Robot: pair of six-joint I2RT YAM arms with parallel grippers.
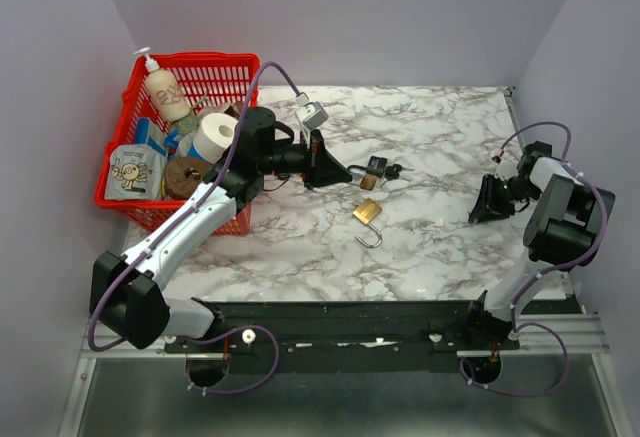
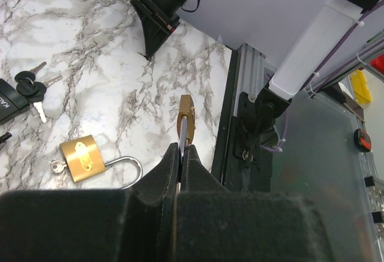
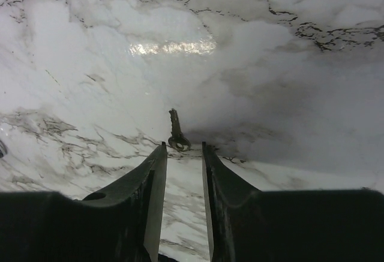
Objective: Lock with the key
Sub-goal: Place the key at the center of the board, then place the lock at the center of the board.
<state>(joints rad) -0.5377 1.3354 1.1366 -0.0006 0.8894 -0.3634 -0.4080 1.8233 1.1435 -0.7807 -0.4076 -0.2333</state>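
Observation:
My left gripper [image 2: 182,148] is shut on a brass padlock [image 2: 186,117], which I see edge-on sticking out past the fingertips; from above the left gripper [image 1: 345,170] hovers mid-table. A second brass padlock [image 2: 81,159] lies on the marble with its shackle open and a small key stub in its keyhole; in the top view this second padlock [image 1: 367,211] sits just in front of the left gripper. My right gripper [image 3: 183,148] is open and low over the table, with a small metal key [image 3: 176,131] lying flat just beyond its fingertips, touching neither finger. Seen from above, the right gripper [image 1: 487,207] is at the right side of the table.
A bunch of black-headed keys [image 1: 392,170] and a black padlock [image 2: 9,101] lie past the left gripper. A red basket [image 1: 120,197] with a bottle, tape roll and other items stands at the far left. The table's front rail [image 2: 246,94] runs close by.

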